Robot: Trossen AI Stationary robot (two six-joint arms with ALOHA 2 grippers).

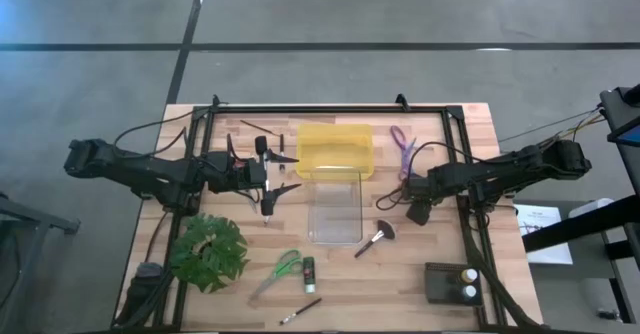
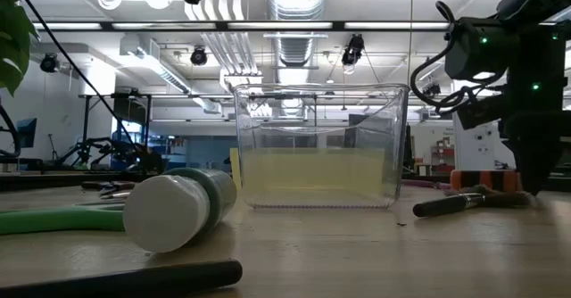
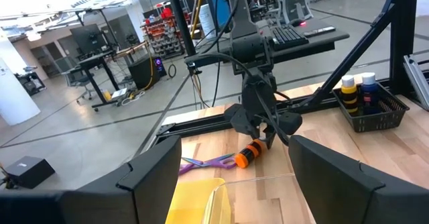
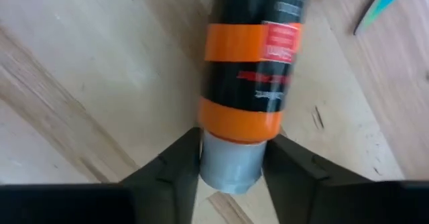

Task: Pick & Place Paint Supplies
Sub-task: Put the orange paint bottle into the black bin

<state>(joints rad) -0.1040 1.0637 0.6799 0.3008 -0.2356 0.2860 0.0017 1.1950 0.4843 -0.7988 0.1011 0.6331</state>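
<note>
A small black paint bottle with orange bands lies on its side on the wooden table, also showing in the left wrist view. My right gripper points down at it right of the clear container and is shut on its grey cap end. My left gripper hovers open left of the yellow bin, its fingers spread wide. Purple scissors lie flat just beyond the bottle. My right gripper has the orange bottle's grey cap pinched between its two fingers, coming from above and pointing down. The fingers lie across the bottle at its cap end. The bottle lies flat on the table.
A broad-headed brush, green scissors, a green bottle with a white cap, a thin brush and another brush lie about. A leafy plant sits near left. A black tray with bottles stands near right.
</note>
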